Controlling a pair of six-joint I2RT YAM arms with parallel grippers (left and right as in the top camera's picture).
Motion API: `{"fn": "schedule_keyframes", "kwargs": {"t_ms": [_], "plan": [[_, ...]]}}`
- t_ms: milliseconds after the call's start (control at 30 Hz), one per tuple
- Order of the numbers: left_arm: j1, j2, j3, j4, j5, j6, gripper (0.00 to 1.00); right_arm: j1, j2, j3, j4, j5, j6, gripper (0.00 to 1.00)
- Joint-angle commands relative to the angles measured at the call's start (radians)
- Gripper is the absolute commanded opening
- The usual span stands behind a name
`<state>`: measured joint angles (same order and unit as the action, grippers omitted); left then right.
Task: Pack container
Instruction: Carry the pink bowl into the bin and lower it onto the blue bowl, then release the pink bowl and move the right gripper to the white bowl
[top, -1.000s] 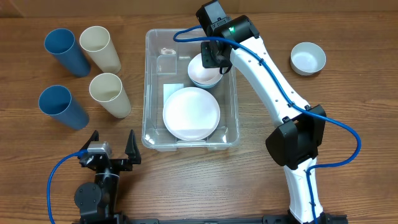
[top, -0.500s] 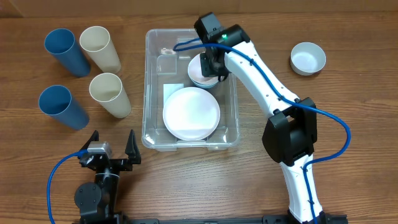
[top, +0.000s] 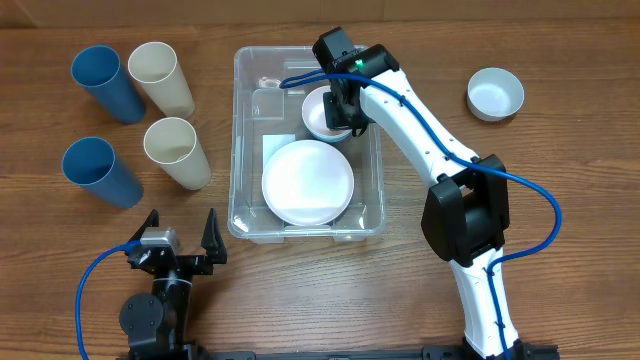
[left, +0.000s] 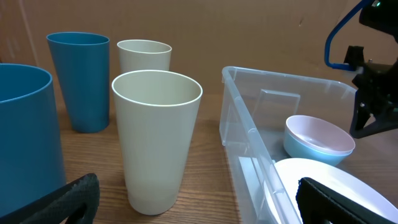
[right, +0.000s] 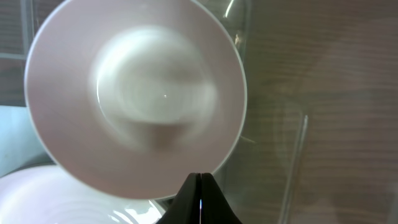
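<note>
The clear container (top: 236, 140) is set mid-table, with a white plate (top: 308, 182) in its near half and a bowl (top: 320, 110) at its far right. The right gripper (right: 199, 183) is clenched at the bowl's rim; a grasp cannot be told. The left gripper (top: 182, 222) is held released, near left.

A: Overhead view: bright, even, diffuse light. Only soft, faint shadows on the worktop (top: 560, 200). Glare?

B: Pale sheen on the container (top: 240, 200) walls toward 7 o'clock. Plate (top: 308, 182) nearly washed-out white.

A: Wrist views?

B: Left: cups (left: 158, 137) sharp; left fingers (left: 56, 199) dark and defocused at 7 and 5 o'clock. Right: bowl (right: 134, 93) smeared, soft; right fingers (right: 208, 205) black at 6 o'clock.
</note>
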<state>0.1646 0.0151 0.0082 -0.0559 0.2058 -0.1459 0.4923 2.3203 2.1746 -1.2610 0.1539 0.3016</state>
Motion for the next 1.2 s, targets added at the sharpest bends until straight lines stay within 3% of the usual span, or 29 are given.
{"fn": "schedule_keyframes", "kwargs": {"t_ms": [0, 333, 400, 500, 600, 900, 1167], "plan": [[0.005, -0.010, -0.003, 0.000, 0.001, 0.019, 1.00, 0.002, -0.001, 0.124, -0.040, 0.002, -0.018, 0.04], [0.005, -0.010, -0.003, 0.000, 0.001, 0.019, 1.00, -0.080, -0.001, 0.502, -0.255, 0.037, -0.014, 0.07], [0.005, -0.010, -0.003, 0.000, 0.002, 0.019, 1.00, -0.141, -0.001, 0.564, -0.284, 0.039, 0.002, 0.14], [0.005, -0.010, -0.003, 0.000, 0.002, 0.019, 1.00, -0.249, -0.001, 0.587, -0.299, 0.039, 0.036, 0.47], [0.005, -0.010, -0.003, 0.000, 0.002, 0.019, 1.00, -0.365, -0.001, 0.587, -0.309, 0.032, 0.095, 0.62], [0.005, -0.010, -0.003, 0.000, 0.001, 0.019, 1.00, -0.671, -0.001, 0.587, -0.320, -0.064, 0.141, 0.76], [0.005, -0.010, -0.003, 0.000, 0.002, 0.019, 1.00, -0.801, -0.001, 0.587, -0.343, -0.097, 0.140, 0.83]]}}
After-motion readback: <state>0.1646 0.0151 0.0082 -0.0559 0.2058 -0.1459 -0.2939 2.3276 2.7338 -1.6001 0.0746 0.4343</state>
